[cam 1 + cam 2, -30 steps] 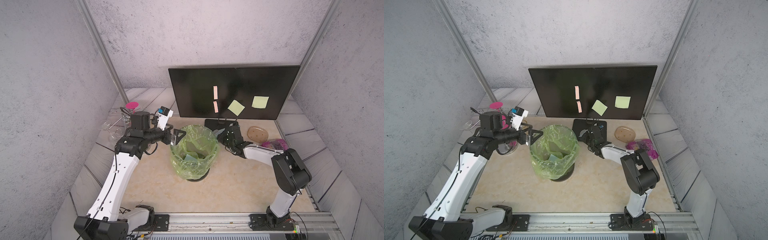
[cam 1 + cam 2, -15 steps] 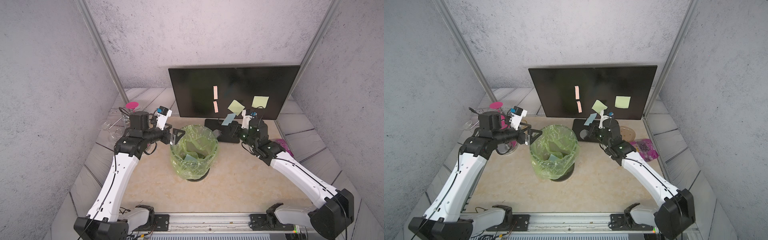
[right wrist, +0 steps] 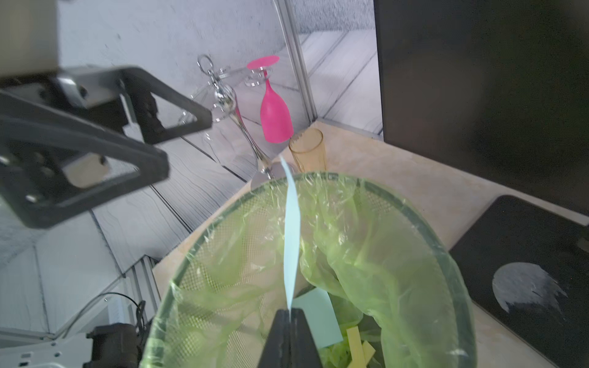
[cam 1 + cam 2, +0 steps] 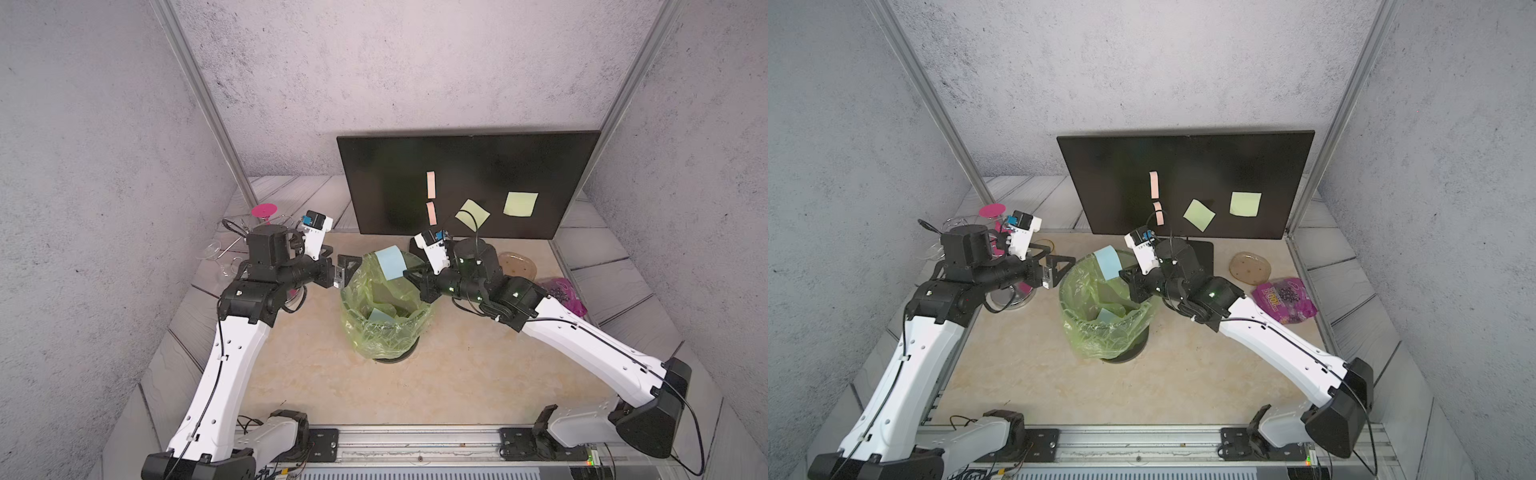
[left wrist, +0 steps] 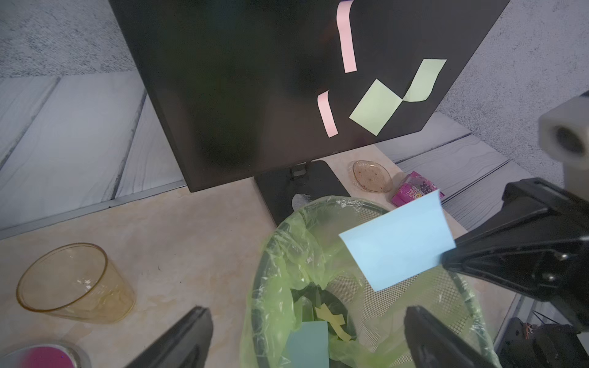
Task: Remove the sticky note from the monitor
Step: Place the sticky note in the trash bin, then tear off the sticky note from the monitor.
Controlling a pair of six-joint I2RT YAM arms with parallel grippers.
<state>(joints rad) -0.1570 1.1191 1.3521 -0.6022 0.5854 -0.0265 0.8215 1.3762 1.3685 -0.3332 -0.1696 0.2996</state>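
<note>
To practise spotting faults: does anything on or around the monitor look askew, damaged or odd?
Yes. One green sticky note sits tilted like a diamond on the monitor, while the green note beside it hangs nearly square. The base plate carries a grey, scuffed-looking patch.

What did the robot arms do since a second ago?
The right pincer swung from the base of the monitor over to the green-lined bin, pinching a blue sticky note above it. The left pincer, open, stayed beside the bin, and the four notes stayed on the monitor.
</note>
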